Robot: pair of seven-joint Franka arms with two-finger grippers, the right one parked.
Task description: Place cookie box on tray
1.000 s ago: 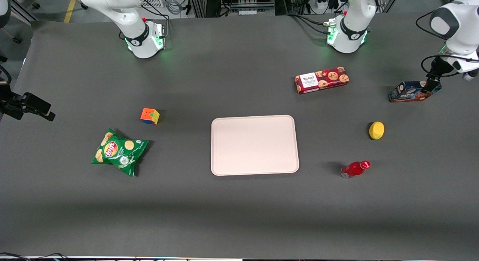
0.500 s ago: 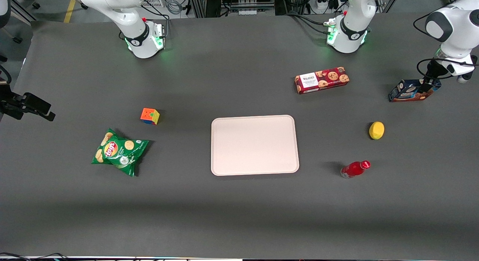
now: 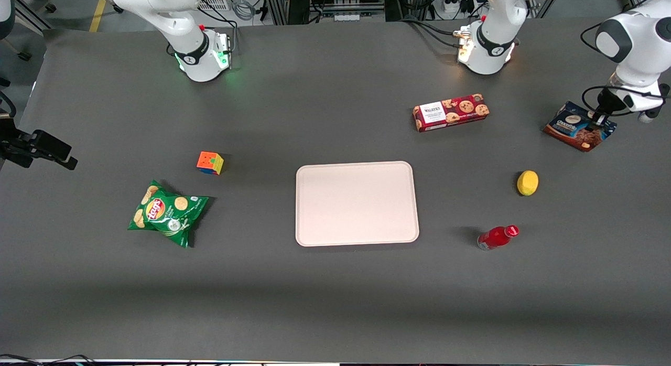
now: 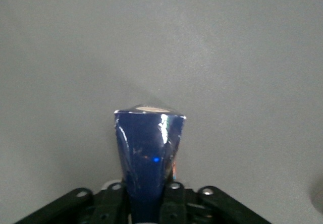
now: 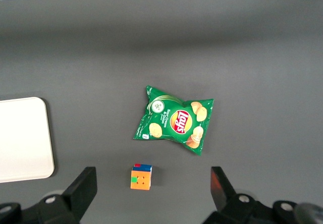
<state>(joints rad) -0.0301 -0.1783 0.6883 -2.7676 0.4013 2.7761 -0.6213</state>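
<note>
toward working arm's end, hand (image 3: 595, 126) clamped on cookie box (image 3: 576, 128); lemon (image 3: 527, 183), red box (image 3: 451, 112) between it and tray (image 3: 356, 203).

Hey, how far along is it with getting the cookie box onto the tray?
Done: the pincer is shut on the cookie box, which sits clamped in the left wrist view. In hand: the box is tilted at the working arm's end. Left: carrying it to the bare tray.

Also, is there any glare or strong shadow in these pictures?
Left wrist view: a white glare streak on the cookie box held in the claw. Front view: soft shadows beside the red bottle and chips bag; the tray is evenly lit.
</note>
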